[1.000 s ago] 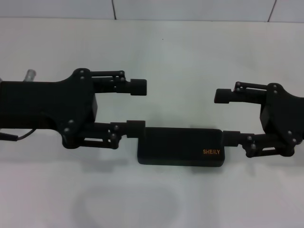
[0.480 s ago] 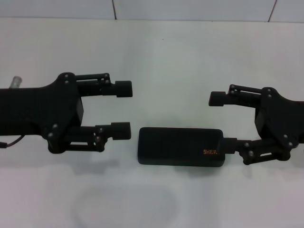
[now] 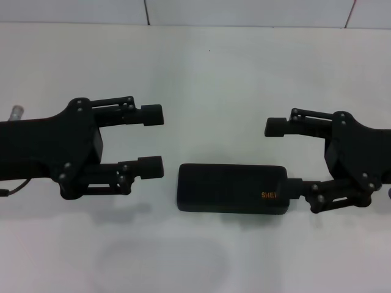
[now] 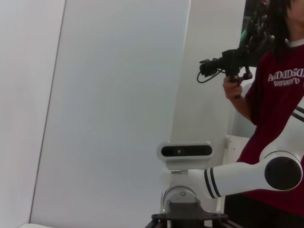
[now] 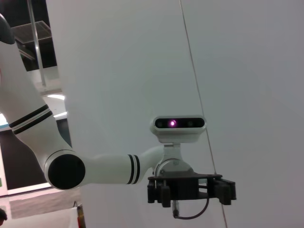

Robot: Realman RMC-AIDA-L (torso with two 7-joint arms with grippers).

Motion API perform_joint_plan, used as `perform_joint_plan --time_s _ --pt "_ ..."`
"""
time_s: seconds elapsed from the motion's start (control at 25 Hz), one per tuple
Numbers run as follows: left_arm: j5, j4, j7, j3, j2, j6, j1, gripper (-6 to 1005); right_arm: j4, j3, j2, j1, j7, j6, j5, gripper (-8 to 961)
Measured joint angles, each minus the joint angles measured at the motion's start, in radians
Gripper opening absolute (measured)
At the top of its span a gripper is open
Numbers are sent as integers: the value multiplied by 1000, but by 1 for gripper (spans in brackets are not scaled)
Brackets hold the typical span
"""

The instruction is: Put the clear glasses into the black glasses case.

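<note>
Closed black glasses case (image 3: pixel 232 188) lies on table (image 3: pixel 214 67) betw. your spread left gripper (image 3: pixel 151 141) and spread right gripper (image 3: pixel 281 160), lower finger well above it; clear glasses unseen, maybe inside—keep both clear of the lid.

Your head camera looked steeply down, close over the plain white tabletop (image 3: pixel 208 67). Both wrist cameras faced sideways across it, each catching the opposite white jointed arm (image 4: pixel 228 178) (image 5: pixel 95 168), sharing nothing with the head view.

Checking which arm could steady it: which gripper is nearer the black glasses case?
Right. The right gripper has its lower finger above the black glasses case's right end; the left gripper sits apart beyond its left end.
</note>
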Motion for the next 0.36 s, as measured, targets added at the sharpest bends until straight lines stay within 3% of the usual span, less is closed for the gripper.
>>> perform_joint_plan --time_s 0.36 --pt "1 -2 1 -2 0 -1 5 729 0 -8 1 10 -1 -1 0 868"
